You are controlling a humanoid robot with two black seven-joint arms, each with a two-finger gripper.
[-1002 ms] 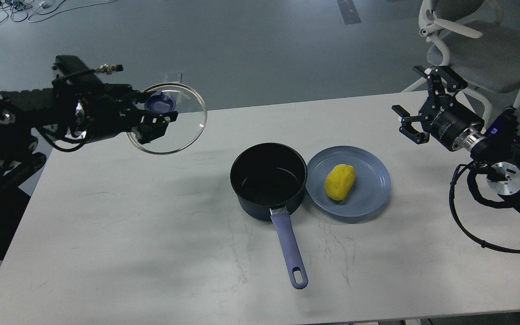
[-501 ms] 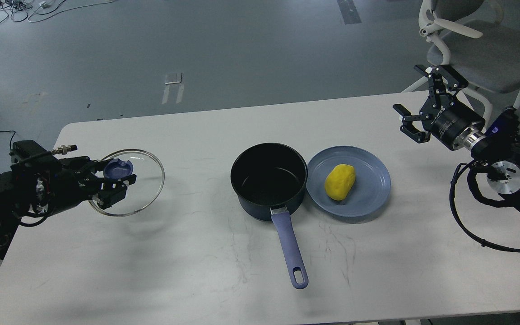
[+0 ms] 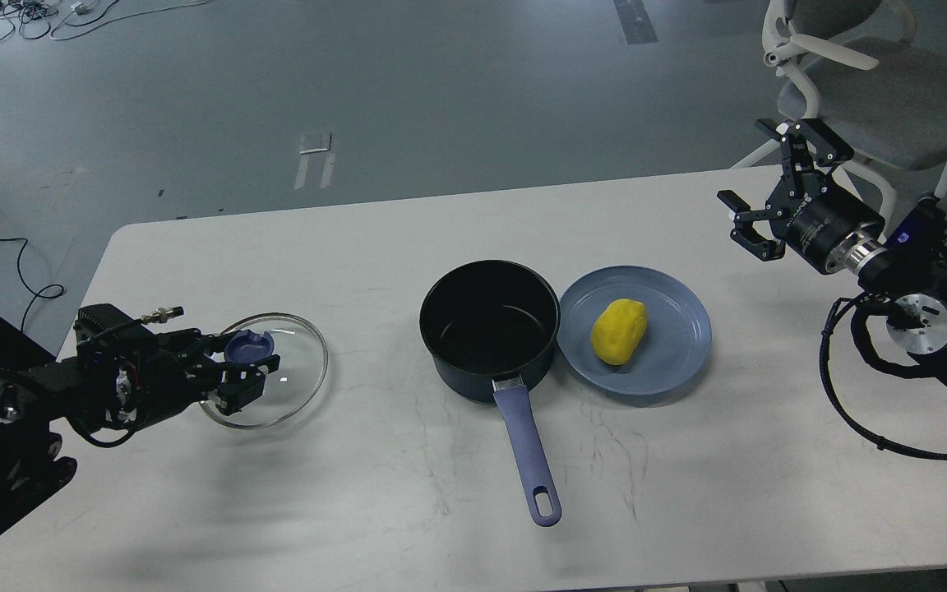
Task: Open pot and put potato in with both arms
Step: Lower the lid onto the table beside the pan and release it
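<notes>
Since half a second ago the left claw (image 3: 250, 366), clamped on the glass lid (image 3: 268, 372) knob, has lowered it onto the bench (image 3: 358, 493) left of the open pot (image 3: 490, 329); release gently, while the right claw (image 3: 757, 210) hangs apart to the right of the potato (image 3: 618, 330).

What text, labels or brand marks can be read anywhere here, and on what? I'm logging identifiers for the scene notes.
No text here reads clearly.
Right gripper: faint pale lettering on its black body, too small and blurred to read.
Left gripper, glass lid, pot, plate, potato, table: no visible markings.
</notes>
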